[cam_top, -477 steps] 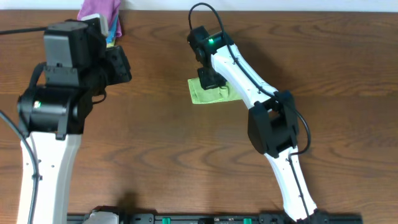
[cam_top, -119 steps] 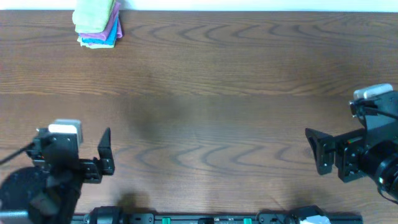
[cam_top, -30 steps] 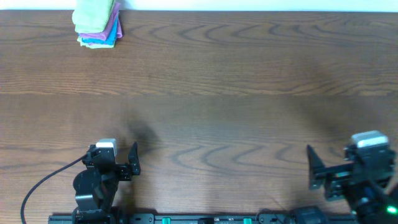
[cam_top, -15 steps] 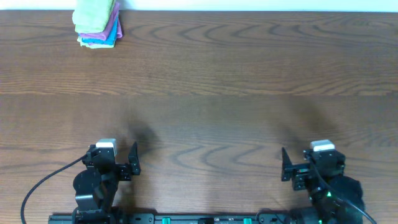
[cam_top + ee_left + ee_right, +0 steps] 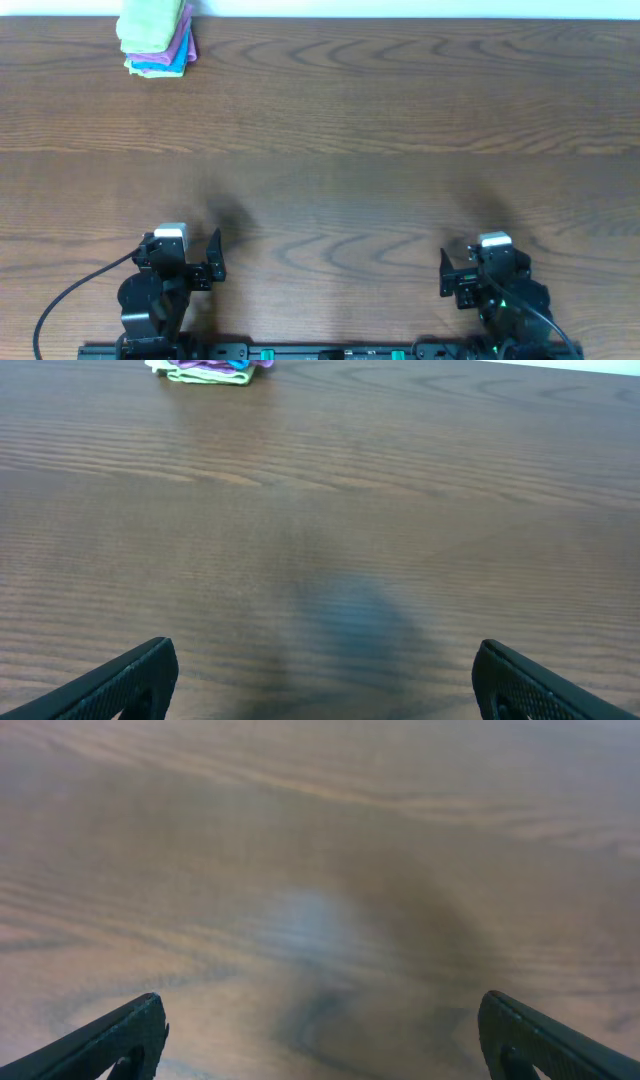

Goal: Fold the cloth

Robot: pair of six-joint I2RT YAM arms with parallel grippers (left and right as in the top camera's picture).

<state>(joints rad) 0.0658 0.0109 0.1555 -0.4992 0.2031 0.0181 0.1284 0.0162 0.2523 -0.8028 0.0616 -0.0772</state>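
The cloth (image 5: 150,20) is lime green and lies folded on top of a small stack at the table's far left corner, over a purple cloth (image 5: 183,42) and a blue cloth (image 5: 160,66). In the left wrist view the near side of that stack (image 5: 210,370) shows at the top edge, far from the fingers. My left gripper (image 5: 182,260) sits at the near left edge, open and empty (image 5: 325,660). At the near right edge my right gripper (image 5: 487,272) is also open, with only bare wood between its fingers (image 5: 320,1010).
The brown wooden table (image 5: 350,150) spans the whole view. A black rail (image 5: 330,352) runs along the near edge between the two arm bases. A black cable (image 5: 75,290) curves off my left arm.
My right arm has drawn back from mid-table to the near edge and settled higher by its base. The left arm has drawn back to the near edge, and the green cloth has been added to the top of the stack.
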